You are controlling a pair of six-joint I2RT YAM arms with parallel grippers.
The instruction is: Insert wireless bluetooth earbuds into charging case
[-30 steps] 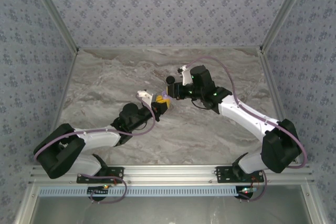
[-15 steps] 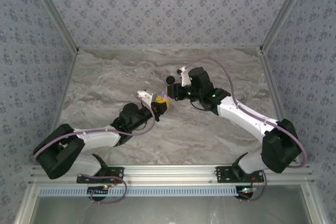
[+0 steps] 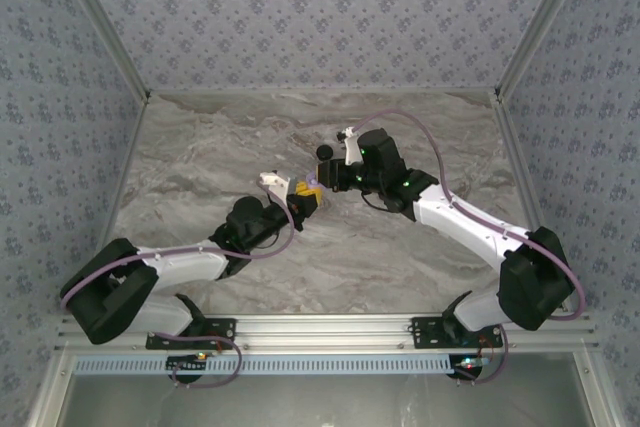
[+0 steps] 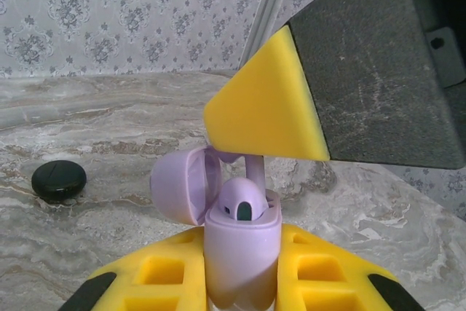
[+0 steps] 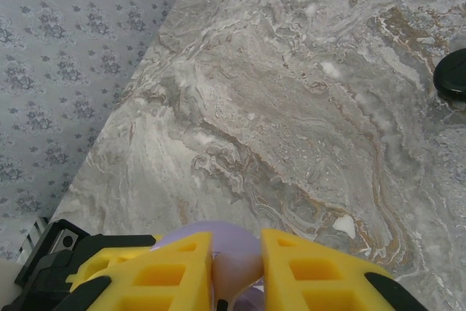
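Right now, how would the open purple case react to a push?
Probably rigid: the case looks like smooth hard plastic, so it may slip in the left gripper. Its open lid hangs sideways on a hinge, likely the fragile part.

marble table (image 3: pixel 200 167) — black puck (image 4: pixel 59 179)

A black disc (image 4: pixel 58 180) is lying on the marble table (image 3: pixel 200 147), with patterned walls (image 3: pixel 300 17) standing around.

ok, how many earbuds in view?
2: one earbud seated in the open lavender case held by the left pincer; the second earbud, mostly hidden, pinched in the right pincer just above.
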